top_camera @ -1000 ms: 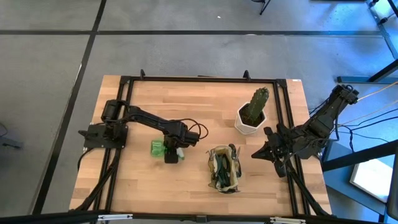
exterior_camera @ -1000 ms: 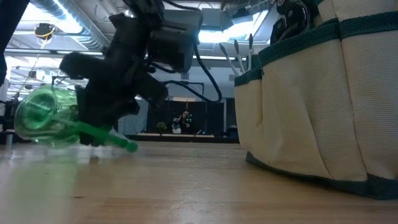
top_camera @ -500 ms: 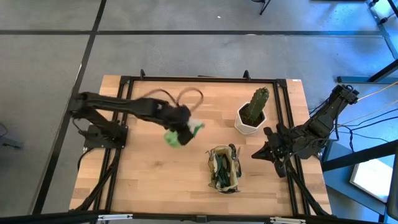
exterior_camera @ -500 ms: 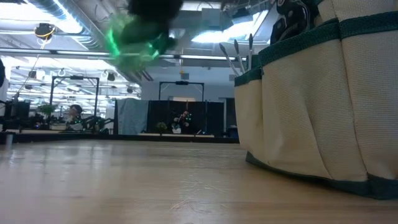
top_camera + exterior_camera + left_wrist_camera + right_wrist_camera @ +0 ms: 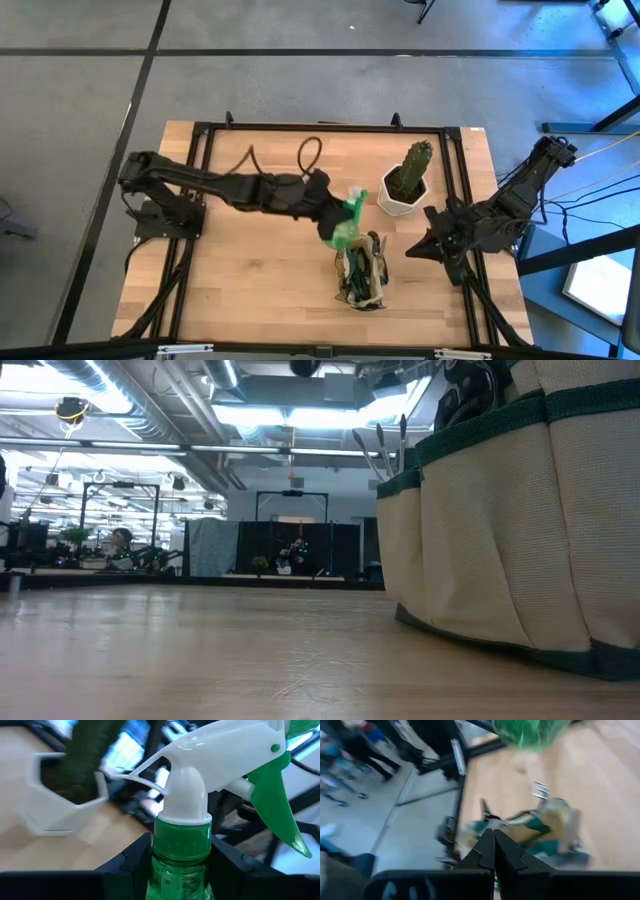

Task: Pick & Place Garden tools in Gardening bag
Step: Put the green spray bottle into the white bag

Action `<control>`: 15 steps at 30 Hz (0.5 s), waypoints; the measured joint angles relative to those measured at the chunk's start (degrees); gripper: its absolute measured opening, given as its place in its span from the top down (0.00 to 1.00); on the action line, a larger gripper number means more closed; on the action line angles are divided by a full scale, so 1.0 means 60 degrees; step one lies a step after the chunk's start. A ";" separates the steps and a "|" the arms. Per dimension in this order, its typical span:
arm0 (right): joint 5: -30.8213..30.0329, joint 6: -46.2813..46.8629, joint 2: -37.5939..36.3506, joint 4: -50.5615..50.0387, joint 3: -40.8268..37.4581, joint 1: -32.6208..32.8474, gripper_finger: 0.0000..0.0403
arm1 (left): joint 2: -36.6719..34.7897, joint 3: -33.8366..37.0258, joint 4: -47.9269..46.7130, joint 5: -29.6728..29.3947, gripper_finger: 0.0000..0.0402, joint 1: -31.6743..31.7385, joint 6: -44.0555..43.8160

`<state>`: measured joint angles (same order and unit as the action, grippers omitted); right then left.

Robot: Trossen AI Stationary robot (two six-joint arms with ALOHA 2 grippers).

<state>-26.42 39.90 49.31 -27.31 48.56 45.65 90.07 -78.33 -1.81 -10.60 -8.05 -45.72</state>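
Even overhead light; ceiling lamps (image 5: 270, 415) glare in the low view; both wrist views smear with motion blur.

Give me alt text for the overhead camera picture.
Seen from above, the left gripper holds a green spray bottle over the wooden table, just beside the gardening bag. The right gripper waits shut near a potted cactus.

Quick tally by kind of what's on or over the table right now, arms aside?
Spray bottle, green, held in the left pincer above the table: 1
Gardening bag, tools inside too bunched to count: 1
Cactus in white pot: 1
Total: 3
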 joint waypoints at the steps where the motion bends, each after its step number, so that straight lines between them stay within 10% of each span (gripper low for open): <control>1: 0.0141 0.0000 -0.0033 0.0231 0.0000 0.0000 1.00 | 0.0175 0.0006 0.0406 0.0043 0.64 -0.0113 -0.0012; 15: 0.0771 0.0859 -0.0954 0.0557 0.0000 0.0098 1.00 | 0.2859 -0.0004 0.5251 -0.1892 0.64 -0.1433 -0.0779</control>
<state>-21.80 45.05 43.59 -23.96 48.56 46.24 107.23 -78.35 29.70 -21.95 -16.65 -50.39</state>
